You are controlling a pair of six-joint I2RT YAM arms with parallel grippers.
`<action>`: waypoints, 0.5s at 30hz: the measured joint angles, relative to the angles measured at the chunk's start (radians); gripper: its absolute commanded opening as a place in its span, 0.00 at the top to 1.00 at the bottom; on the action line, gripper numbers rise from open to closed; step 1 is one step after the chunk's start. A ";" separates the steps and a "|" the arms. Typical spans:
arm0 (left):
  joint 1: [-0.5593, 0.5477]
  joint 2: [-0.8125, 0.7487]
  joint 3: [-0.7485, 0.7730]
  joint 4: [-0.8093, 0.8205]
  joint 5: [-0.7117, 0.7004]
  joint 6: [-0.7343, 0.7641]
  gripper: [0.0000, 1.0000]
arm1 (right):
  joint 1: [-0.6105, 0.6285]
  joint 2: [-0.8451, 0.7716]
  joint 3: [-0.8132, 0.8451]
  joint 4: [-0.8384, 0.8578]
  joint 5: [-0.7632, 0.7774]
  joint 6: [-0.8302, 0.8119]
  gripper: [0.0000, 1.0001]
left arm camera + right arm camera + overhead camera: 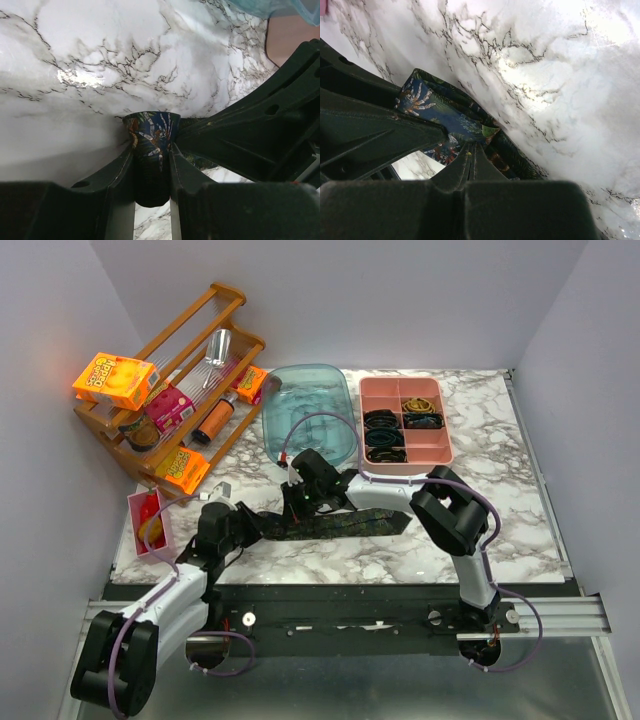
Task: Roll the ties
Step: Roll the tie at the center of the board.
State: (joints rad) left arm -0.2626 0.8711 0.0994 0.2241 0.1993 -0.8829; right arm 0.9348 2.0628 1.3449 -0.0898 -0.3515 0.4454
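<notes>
One of the ties [360,522], dark with a colourful fine print, lies flat across the marble table [480,530], running left to right. Its left end is bunched up between the fingers of my left gripper [247,527], which is shut on it. In the left wrist view the folded tie [150,127] fills the gap of the left gripper [151,145] and touches both fingers. My right gripper [300,502] is shut, with its tips pressed down onto the tie just right of the left gripper. In the right wrist view the right gripper [472,146] rests on the tie [427,107], with nothing visible between its fingers.
A pink divided tray [447,440] at the back holds several dark rolled items. Beside it sits a clear teal tub [310,410]. A wooden rack [190,350] with snack boxes stands at the back left. A small pink bin [150,520] is at the table's left edge.
</notes>
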 measured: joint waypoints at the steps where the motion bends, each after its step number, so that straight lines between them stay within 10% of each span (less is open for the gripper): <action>1: 0.000 0.000 0.003 -0.005 0.000 0.002 0.98 | 0.000 0.000 0.000 0.000 0.000 0.000 0.99; 15: -0.080 0.016 0.132 -0.183 -0.055 0.090 1.00 | 0.000 0.000 -0.004 -0.013 0.000 0.000 0.99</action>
State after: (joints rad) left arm -0.3428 0.8867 0.2314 0.0410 0.1448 -0.7925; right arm 0.9348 2.0628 1.3407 -0.1028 -0.3511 0.4450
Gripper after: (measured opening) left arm 0.345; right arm 0.011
